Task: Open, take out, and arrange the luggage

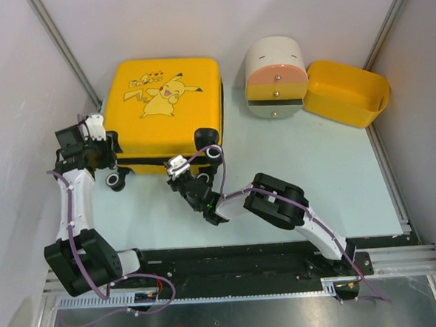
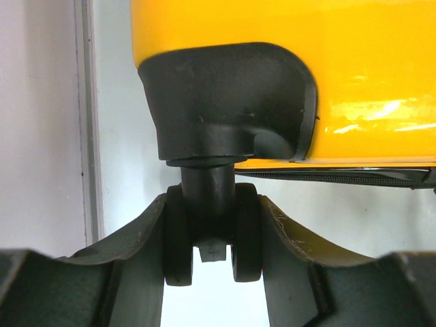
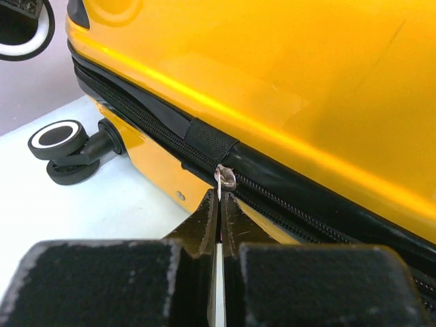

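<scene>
The luggage [image 1: 162,100], a yellow hard-shell suitcase with a Pikachu print, lies flat at the back left of the table. Its black zipper band [image 3: 320,204] is zipped shut along the near side. My left gripper [image 1: 107,149] is at the case's near-left corner. In the left wrist view, the left gripper [image 2: 212,238] is shut on a black double caster wheel [image 2: 246,231], one finger pressed against each side. My right gripper [image 1: 180,168] sits at the middle of the near side. Seen from the right wrist, this gripper [image 3: 221,195] is shut on the small metal zipper pull [image 3: 225,178].
A cream-and-orange drawer cabinet [image 1: 274,78] stands at the back right, with a plain yellow bin [image 1: 345,93] tipped beside it. Three more wheels [image 1: 115,182] [image 1: 214,153] stick out of the case's near side. A wall and a metal post [image 1: 63,47] close off the left.
</scene>
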Action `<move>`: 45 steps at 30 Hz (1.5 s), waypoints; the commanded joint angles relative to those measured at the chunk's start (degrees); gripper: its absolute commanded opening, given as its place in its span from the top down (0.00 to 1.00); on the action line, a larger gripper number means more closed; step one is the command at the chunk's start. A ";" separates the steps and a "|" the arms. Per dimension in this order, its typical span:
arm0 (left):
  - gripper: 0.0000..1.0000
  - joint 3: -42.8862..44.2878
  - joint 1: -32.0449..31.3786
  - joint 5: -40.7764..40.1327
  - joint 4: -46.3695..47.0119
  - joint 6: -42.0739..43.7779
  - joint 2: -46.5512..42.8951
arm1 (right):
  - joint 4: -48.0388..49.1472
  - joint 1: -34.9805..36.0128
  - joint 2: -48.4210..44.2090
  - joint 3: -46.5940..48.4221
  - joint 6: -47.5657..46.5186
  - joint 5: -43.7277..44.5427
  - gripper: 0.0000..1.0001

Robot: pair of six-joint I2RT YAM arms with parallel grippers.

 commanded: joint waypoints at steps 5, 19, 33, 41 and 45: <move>1.00 -6.56 -7.36 14.77 -15.89 -6.70 -2.72 | 7.53 2.05 0.95 8.53 4.20 -14.77 1.00; 1.00 -5.15 -7.18 14.50 -14.04 -8.02 -1.41 | 4.90 2.84 -1.22 8.90 8.77 -24.36 1.00; 1.00 -3.57 -4.20 14.94 -10.44 -10.39 1.15 | -13.35 2.23 -22.47 -5.09 0.86 -24.08 0.30; 1.00 -7.95 -2.70 15.91 -9.56 -12.68 -5.79 | -52.47 -3.65 -41.21 -5.18 5.79 -28.59 0.10; 1.00 -9.11 -3.23 14.16 -9.82 -13.29 -12.37 | -69.40 -9.80 -47.28 -5.18 5.61 -22.09 0.09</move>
